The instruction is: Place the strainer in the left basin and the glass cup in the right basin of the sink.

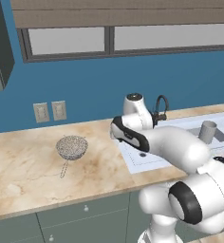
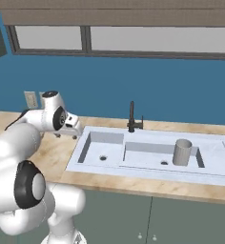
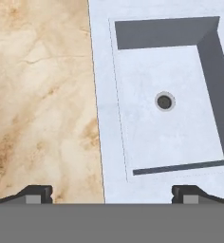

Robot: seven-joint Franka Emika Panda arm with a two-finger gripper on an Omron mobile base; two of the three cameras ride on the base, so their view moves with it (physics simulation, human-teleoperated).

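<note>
Strainer (image 1: 72,147) on the surface (image 1: 23,166), well apart from the sink (image 2: 214,169), not yet in the left basin (image 3: 166,123). Cup (image 2: 182,152) upright in the right basin (image 2: 148,162), likely done. Pincer (image 3: 112,194) spread wide and empty above the sink's left rim, probably ready for the strainer.

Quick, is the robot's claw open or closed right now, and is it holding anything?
Gripper: open, holding nothing, above the edge of the sink.
</note>
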